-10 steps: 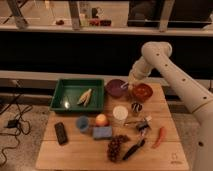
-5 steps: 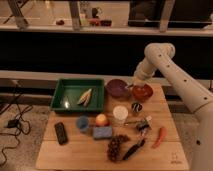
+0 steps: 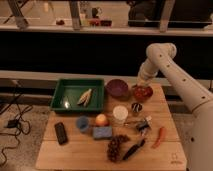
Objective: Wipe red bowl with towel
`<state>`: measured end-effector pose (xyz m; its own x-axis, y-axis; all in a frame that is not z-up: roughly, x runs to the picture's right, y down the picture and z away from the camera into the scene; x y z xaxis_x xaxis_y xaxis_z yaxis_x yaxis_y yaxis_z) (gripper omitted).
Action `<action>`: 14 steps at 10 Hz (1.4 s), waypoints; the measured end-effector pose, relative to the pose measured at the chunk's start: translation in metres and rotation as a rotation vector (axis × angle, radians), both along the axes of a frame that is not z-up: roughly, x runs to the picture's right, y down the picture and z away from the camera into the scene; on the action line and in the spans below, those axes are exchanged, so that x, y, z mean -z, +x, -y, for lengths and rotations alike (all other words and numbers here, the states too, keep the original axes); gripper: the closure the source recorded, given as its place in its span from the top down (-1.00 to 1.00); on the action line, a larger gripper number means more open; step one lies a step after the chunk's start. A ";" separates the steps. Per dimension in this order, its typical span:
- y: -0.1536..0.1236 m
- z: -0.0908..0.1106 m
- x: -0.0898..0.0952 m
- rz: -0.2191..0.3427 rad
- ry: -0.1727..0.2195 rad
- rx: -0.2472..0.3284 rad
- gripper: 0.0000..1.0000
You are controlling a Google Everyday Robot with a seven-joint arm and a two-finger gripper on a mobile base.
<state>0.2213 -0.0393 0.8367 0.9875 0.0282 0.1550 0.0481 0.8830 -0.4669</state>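
The red bowl (image 3: 142, 93) sits at the back right of the wooden table (image 3: 75, 155), just right of the purple bowl (image 3: 117, 88). My gripper (image 3: 142, 84) hangs at the end of the white arm, directly over the red bowl's rim and inside, pointing down into it. The arm's end covers the fingers. No towel shows; it is hidden from this view, and my gripper holds something, but I cannot tell what.
A green tray (image 3: 65, 90) with a pale long item stands at the back left. In front lie a white cup (image 3: 120, 114), a small dark can (image 3: 136, 107), a blue cup (image 3: 82, 123), an orange fruit (image 3: 101, 119), a blue sponge (image 3: 102, 132), a black remote (image 3: 61, 133), grapes (image 3: 115, 147) and a red chili (image 3: 160, 136).
The arm's wrist and elbow have shifted a little to the right, bringing the gripper from the red bowl's left edge to over its middle. Nothing on the table has moved.
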 end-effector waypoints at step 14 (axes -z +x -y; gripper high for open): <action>0.028 -0.001 -0.050 -0.074 -0.057 0.021 -0.60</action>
<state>0.2498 -0.0379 0.8872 0.9967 0.0136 0.0799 0.0300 0.8541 -0.5192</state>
